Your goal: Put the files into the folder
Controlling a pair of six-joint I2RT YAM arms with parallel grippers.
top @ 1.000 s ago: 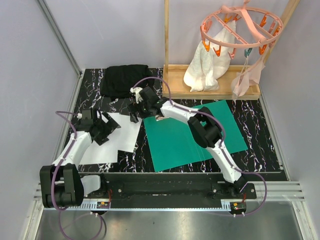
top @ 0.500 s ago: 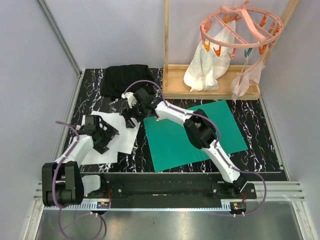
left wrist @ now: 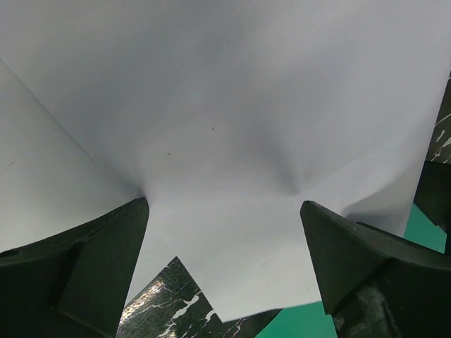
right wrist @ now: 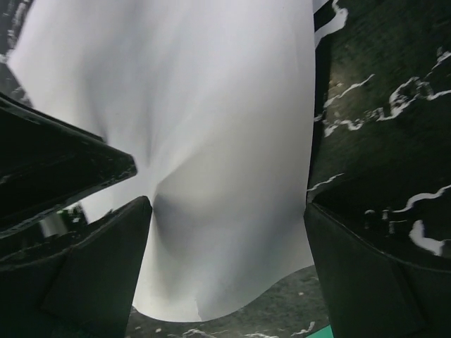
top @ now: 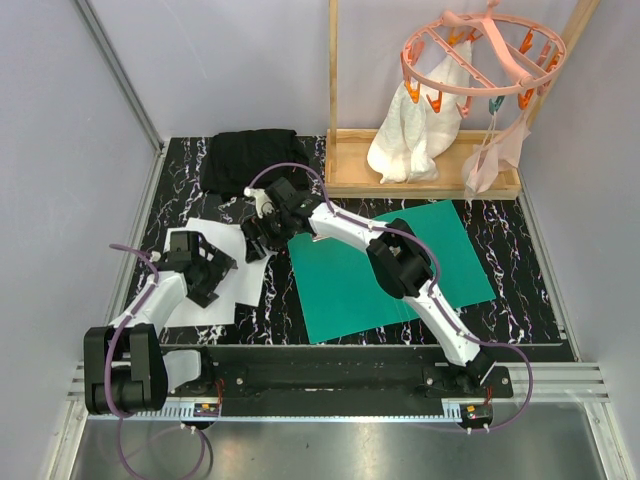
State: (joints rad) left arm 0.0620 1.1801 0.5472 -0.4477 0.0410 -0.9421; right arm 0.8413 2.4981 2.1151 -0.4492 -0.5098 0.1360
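The white sheets [top: 245,285] lie overlapped just left of the teal folder [top: 345,290] — thin, limp, easily creased. The left gripper [left wrist: 225,204] and right gripper [right wrist: 229,204] are spread wide, tips pressed on paper; an edge is best pinched.

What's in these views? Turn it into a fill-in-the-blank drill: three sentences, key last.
1. The thin teal-green file folder lies to the ____ of the white paper sheets.
2. The left end effector and the right end effector are both over the sheets, jaws ____.
3. The white cloth hangs from a round plastic clip hanger coloured ____.
Missing words: right; open; pink.
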